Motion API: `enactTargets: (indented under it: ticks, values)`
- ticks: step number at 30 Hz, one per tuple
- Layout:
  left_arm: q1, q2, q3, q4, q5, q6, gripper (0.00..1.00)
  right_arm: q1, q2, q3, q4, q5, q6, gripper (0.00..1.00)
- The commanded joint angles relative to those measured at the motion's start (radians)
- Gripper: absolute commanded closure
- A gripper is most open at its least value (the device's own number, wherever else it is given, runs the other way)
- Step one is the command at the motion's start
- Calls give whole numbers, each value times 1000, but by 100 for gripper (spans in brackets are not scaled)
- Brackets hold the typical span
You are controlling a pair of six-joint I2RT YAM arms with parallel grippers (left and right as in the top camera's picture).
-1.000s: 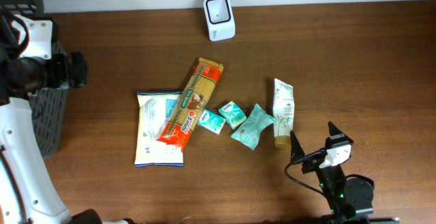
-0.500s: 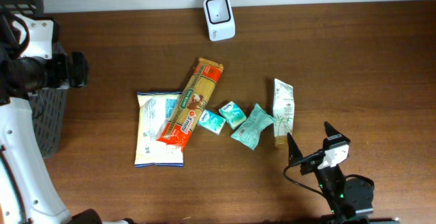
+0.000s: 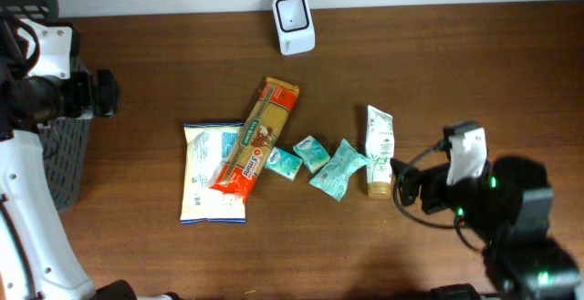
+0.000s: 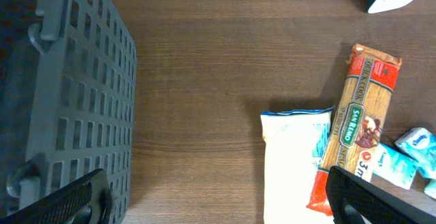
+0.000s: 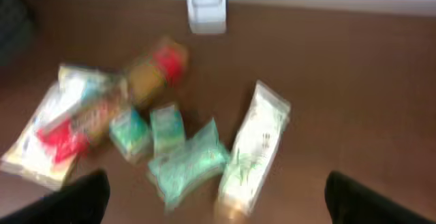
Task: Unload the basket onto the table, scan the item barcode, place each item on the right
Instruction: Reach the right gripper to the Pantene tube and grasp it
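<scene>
Both grippers stand empty. The right gripper (image 5: 216, 180) shows its fingers spread wide at the lower corners of its wrist view, with nothing between them. The left gripper (image 4: 216, 183) is likewise wide open, hanging near the basket (image 4: 75, 81) at the left edge and well apart from the goods. The items lie in a loose cluster in the middle of the table (image 3: 456, 63): a white bag (image 3: 212, 172) with a pasta packet (image 3: 260, 140) lying across it, two small teal packets (image 3: 312, 152), a teal pouch (image 3: 339, 168), and a white tube (image 3: 379, 145) at the right end. Judged by position, the tube is the item in hand: it lies flat on the wood nearest the right gripper, not yet touched. The scanner (image 3: 294, 13) stands at the far edge, well apart from it. Hazards noted: the pouch sits just beside the tube, possibly touching, so a finger coming down on that side could catch or drag it. The tube lies flat and thin, so the fingers may scrape the table, or close on an end and let it slip. No barcode can be made out in any view — the right wrist picture is blurred — so the tube could be presented wrong face to the scanner and fail to read.
</scene>
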Motion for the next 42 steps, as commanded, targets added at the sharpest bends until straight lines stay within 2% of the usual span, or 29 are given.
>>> enactTargets:
  ticks: [1,4,7,8,9,10,13,17,28,37,38,39,41,42]
  values:
    - [5,1,2,1,11,12,1,-6,213,179,-136,-1,3,1]
    - [5,1,2,1,11,12,1,-6,430,289,-262,-8,3,1]
    - [5,1,2,1,11,12,1,-6,586,294,-240,-56,27,1]
    - [4,1,2,1,11,12,1,-6,660,294,-241,-142,-8,1]
    - [5,1,2,1,11,12,1,3,708,294,-241,-175,-72,17]
    - [4,1,2,1,11,12,1,39,752,294,-241,-95,-46,25]
    - [4,1,2,1,11,12,1,211,818,294,-235,348,125,26]
    - [5,1,2,1,11,12,1,330,884,294,-203,577,275,25]
    - [4,1,2,1,11,12,1,375,1104,293,-145,581,285,25]
    - [4,1,2,1,11,12,1,373,1229,289,-75,734,286,25]
    - [5,1,2,1,11,12,1,373,1238,289,-71,733,286,29]
    - [4,1,2,1,11,12,1,373,1245,289,-67,733,286,38]
    - [4,1,2,1,11,12,1,373,1245,290,-65,733,286,60]
    - [5,1,2,1,11,12,1,373,1245,290,-65,731,298,75]
